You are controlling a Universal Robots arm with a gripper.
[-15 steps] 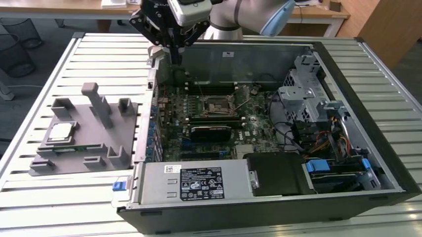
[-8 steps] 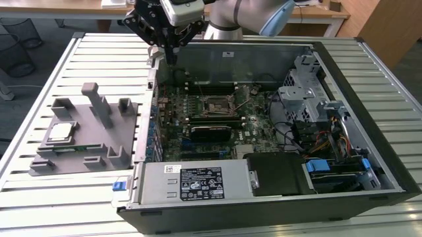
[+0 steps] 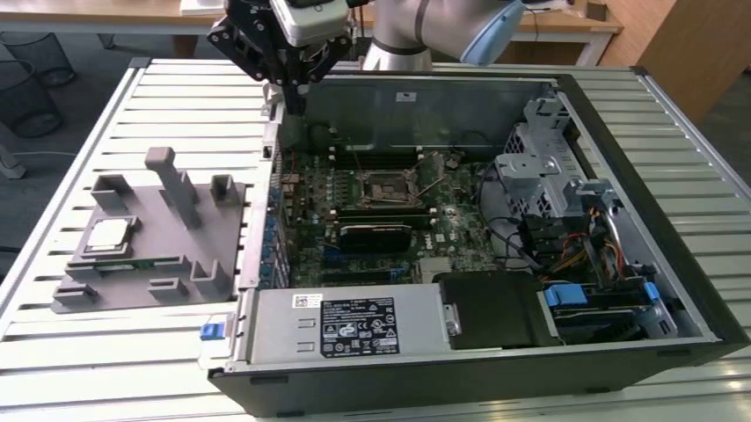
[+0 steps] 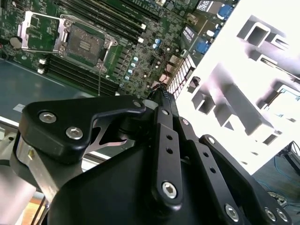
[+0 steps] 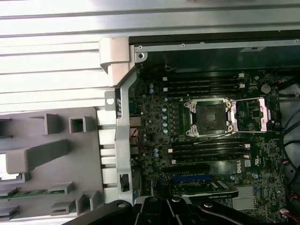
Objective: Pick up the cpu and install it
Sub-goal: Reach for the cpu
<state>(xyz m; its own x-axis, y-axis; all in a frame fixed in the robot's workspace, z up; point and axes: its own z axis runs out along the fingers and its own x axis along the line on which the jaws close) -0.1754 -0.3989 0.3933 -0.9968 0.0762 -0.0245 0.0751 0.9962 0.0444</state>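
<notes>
One gripper [image 3: 294, 101], fingers closed and empty, over case's [image 3: 470, 110] far rim; cpu [image 3: 108, 233] on tray [image 3: 129, 294] at the exterior view's left, well apart; slatted surface [image 3: 188, 114] between.

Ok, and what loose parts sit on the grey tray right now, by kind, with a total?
cpu: 1
green memory stick: 1
Total on the grey tray: 2
</notes>
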